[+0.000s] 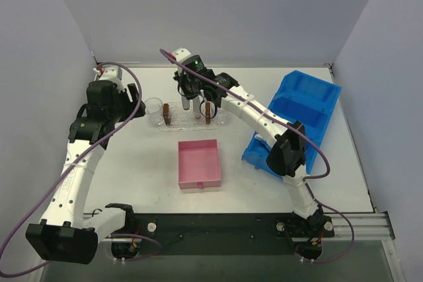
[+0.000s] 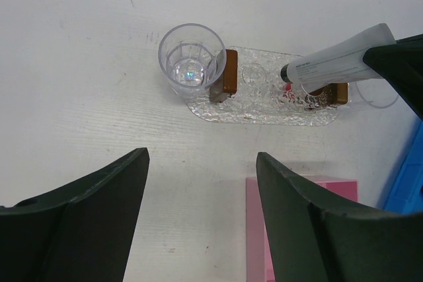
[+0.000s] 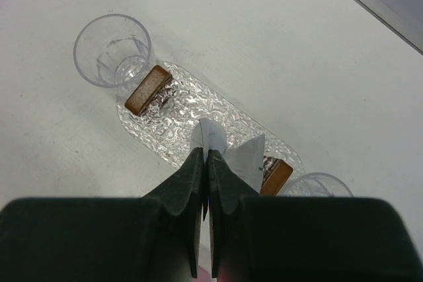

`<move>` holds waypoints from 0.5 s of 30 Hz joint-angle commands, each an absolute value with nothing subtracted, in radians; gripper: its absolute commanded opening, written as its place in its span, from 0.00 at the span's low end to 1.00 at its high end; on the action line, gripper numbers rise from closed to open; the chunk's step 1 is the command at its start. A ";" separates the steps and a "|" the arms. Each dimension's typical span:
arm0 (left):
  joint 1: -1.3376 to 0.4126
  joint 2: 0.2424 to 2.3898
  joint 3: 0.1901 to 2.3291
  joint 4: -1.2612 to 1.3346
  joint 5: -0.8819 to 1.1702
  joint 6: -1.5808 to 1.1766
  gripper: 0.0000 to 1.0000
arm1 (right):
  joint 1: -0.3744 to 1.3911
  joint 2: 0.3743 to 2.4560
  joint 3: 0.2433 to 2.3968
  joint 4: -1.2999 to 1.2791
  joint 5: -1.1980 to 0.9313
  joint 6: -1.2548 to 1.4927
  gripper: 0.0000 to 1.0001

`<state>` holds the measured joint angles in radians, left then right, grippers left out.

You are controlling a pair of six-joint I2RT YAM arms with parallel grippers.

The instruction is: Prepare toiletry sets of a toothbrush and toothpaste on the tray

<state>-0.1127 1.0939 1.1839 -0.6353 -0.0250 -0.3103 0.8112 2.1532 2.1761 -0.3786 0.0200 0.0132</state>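
The clear bumpy tray [image 1: 188, 123] lies at mid-table with two brown blocks [image 1: 167, 117] [image 1: 208, 113]. It also shows in the right wrist view [image 3: 185, 107] and the left wrist view [image 2: 264, 107]. My right gripper [image 3: 205, 156] is shut on a white toothpaste tube [image 3: 213, 135] and holds it over the tray's middle, cap end down [image 2: 330, 63]. A second tube [image 3: 251, 156] stands beside it, near the right block [image 3: 276, 175]. My left gripper [image 2: 201, 156] is open and empty, left of the tray [image 1: 132, 109]. I see no toothbrush clearly.
A clear cup [image 1: 154, 105] stands at the tray's left end, and another [image 3: 318, 186] at its right end. A square pink box [image 1: 198, 163] sits in front of the tray. A big blue bin [image 1: 297, 113] stands at the right.
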 commanded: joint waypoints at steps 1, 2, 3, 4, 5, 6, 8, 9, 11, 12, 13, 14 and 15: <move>-0.117 1.078 1.190 -0.592 -0.021 -0.314 0.76 | 0.810 2.108 2.189 -0.342 0.012 0.008 0.00; -0.117 1.080 1.190 -0.592 -0.021 -0.314 0.76 | 0.808 2.109 2.189 -0.342 0.012 0.006 0.00; -0.117 1.081 1.190 -0.592 -0.021 -0.314 0.77 | 0.808 2.111 2.189 -0.342 0.011 0.008 0.00; -0.117 1.081 1.190 -0.592 -0.021 -0.314 0.77 | 0.807 2.111 2.189 -0.342 0.009 0.008 0.00; -0.117 1.081 1.190 -0.592 -0.021 -0.314 0.76 | 0.807 2.112 2.191 -0.342 0.009 0.006 0.00; -0.117 1.080 1.189 -0.592 -0.021 -0.314 0.77 | 0.807 2.117 2.191 -0.342 0.008 0.008 0.00; -0.115 1.083 1.189 -0.594 -0.021 -0.314 0.77 | 0.804 2.118 2.192 -0.342 0.008 0.006 0.00; -0.115 1.083 1.190 -0.592 -0.021 -0.314 0.76 | 0.804 2.123 2.191 -0.342 0.009 0.006 0.00; -0.115 1.081 1.190 -0.592 -0.021 -0.314 0.77 | 0.804 2.125 2.191 -0.342 0.008 0.009 0.00; -0.114 1.081 1.190 -0.592 -0.021 -0.314 0.76 | 0.801 2.128 2.189 -0.342 0.008 0.009 0.00; -0.115 1.081 1.190 -0.592 -0.021 -0.314 0.76 | 0.802 2.128 2.189 -0.342 0.008 0.009 0.00; -0.115 1.083 1.190 -0.594 -0.021 -0.314 0.76 | 0.799 2.131 2.189 -0.342 0.009 0.009 0.00; -0.115 1.083 1.190 -0.592 -0.021 -0.314 0.77 | 0.799 2.129 2.187 -0.342 0.008 0.012 0.00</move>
<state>-0.1127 1.0939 1.1839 -0.6353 -0.0250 -0.3103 0.8055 2.1532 2.1761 -0.3786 0.0113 0.0132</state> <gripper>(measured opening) 0.764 0.007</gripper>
